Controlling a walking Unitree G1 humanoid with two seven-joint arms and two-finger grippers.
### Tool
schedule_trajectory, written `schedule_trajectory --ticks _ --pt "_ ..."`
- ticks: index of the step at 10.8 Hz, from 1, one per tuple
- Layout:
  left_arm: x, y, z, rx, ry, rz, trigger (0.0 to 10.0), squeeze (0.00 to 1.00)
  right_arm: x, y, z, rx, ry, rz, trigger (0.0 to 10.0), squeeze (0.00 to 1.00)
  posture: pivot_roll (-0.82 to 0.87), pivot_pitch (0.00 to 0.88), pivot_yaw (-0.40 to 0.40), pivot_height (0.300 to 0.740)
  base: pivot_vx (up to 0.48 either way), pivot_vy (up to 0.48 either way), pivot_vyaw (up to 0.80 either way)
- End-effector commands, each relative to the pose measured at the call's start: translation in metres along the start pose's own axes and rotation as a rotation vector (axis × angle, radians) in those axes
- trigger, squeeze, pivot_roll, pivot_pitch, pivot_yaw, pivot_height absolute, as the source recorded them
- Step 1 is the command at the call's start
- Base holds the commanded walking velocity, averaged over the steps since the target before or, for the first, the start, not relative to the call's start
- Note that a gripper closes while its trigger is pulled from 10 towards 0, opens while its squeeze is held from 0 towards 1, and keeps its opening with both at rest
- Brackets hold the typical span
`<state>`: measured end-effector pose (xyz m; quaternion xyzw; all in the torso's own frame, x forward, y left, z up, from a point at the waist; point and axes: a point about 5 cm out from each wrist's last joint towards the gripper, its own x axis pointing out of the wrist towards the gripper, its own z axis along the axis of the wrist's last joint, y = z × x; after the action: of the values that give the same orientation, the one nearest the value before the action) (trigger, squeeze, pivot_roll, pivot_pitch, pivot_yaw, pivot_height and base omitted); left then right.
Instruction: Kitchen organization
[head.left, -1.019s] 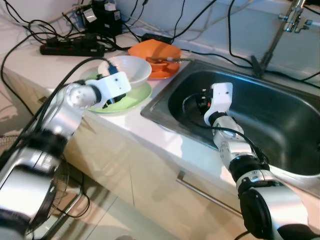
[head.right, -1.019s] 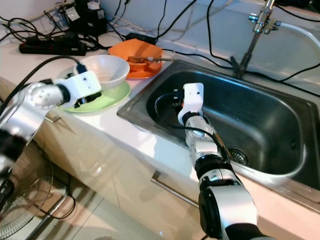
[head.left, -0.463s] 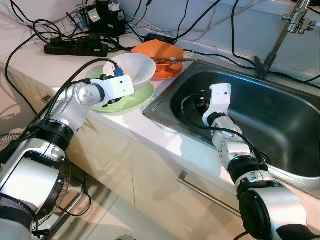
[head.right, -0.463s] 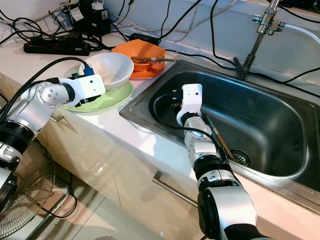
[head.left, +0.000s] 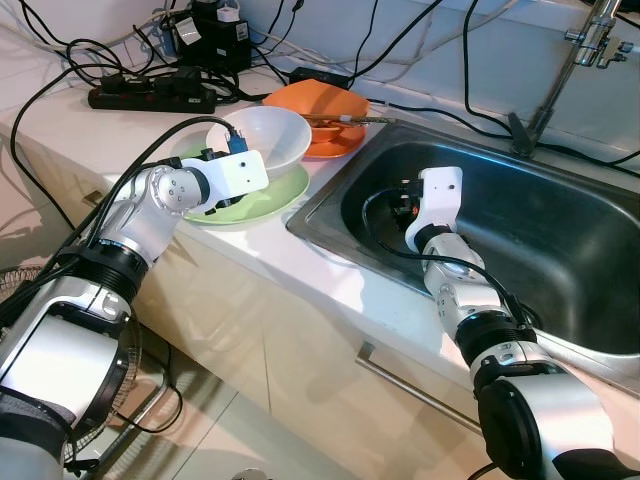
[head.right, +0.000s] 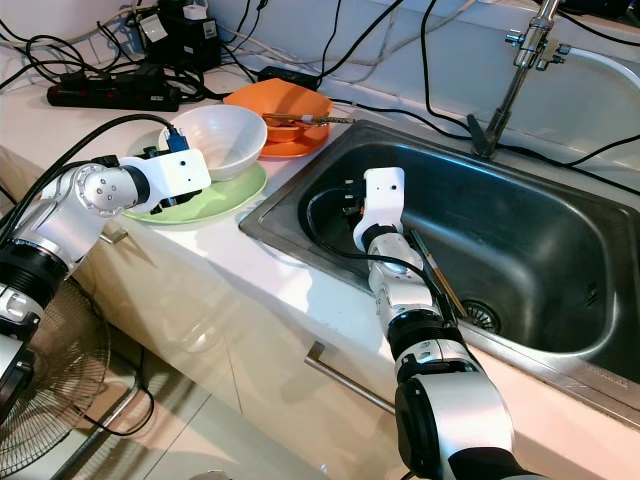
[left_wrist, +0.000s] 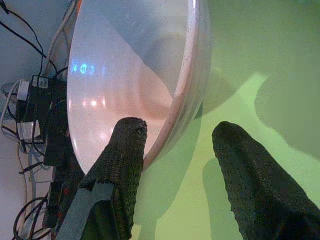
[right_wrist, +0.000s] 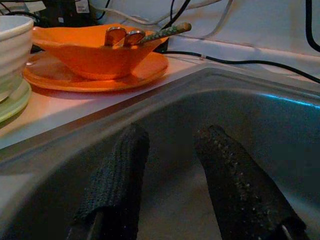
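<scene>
A white bowl stands on a green plate on the counter to the left of the sink. My left gripper is open at the bowl's near rim, with one finger inside the bowl and the other outside, over the plate. Behind them, an orange bowl holding utensils rests on an orange plate. My right gripper hangs open inside the steel sink near its left wall, with nothing between its fingers.
Chopsticks lie in the sink near the drain. A faucet rises behind the sink. A power strip and several black cables clutter the back of the counter. A drawer handle sits below the counter edge.
The whole picture shifted slightly a second ago as the camera moved. Both grippers hold the same places at the bowl and in the sink.
</scene>
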<state>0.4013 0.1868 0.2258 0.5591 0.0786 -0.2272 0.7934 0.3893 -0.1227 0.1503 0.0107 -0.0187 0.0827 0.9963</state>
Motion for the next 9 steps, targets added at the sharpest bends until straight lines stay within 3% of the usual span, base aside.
schedule_trajectory --ticks 1,2,3,5,8,9 --pt "0.001 -0.002 0.000 0.009 0.007 -0.015 10.0 0.00 -0.001 -0.003 0.000 0.009 -0.002 -0.010 10.0 0.00 0.26 0.000 -0.029 0.740 0.000 0.000 0.00" --pt "0.009 -0.010 -0.001 0.044 0.022 -0.016 0.0 0.00 -0.002 -0.003 -0.002 0.013 0.005 -0.015 10.0 0.00 0.25 0.018 -0.029 0.740 0.000 0.000 0.00" --pt "0.013 -0.019 -0.001 0.059 0.023 -0.015 0.0 0.00 -0.003 -0.004 -0.004 0.016 0.012 -0.020 10.0 0.00 0.25 0.018 -0.030 0.740 0.000 0.000 0.00" --pt "0.013 -0.017 0.002 0.069 0.021 0.009 10.0 0.00 -0.003 -0.003 -0.005 0.016 0.016 -0.019 10.0 0.00 0.25 0.019 -0.031 0.740 0.000 0.000 0.00" --pt "0.015 -0.015 0.002 0.080 0.023 0.024 10.0 0.00 -0.003 -0.003 -0.005 0.016 0.017 -0.022 10.0 0.00 0.25 0.018 -0.030 0.740 0.000 0.000 0.00" --pt "0.015 -0.014 0.002 0.084 0.023 0.031 5.8 0.00 -0.003 -0.004 -0.005 0.015 0.017 -0.026 10.0 0.00 0.25 0.016 -0.029 0.740 0.000 0.000 0.00"
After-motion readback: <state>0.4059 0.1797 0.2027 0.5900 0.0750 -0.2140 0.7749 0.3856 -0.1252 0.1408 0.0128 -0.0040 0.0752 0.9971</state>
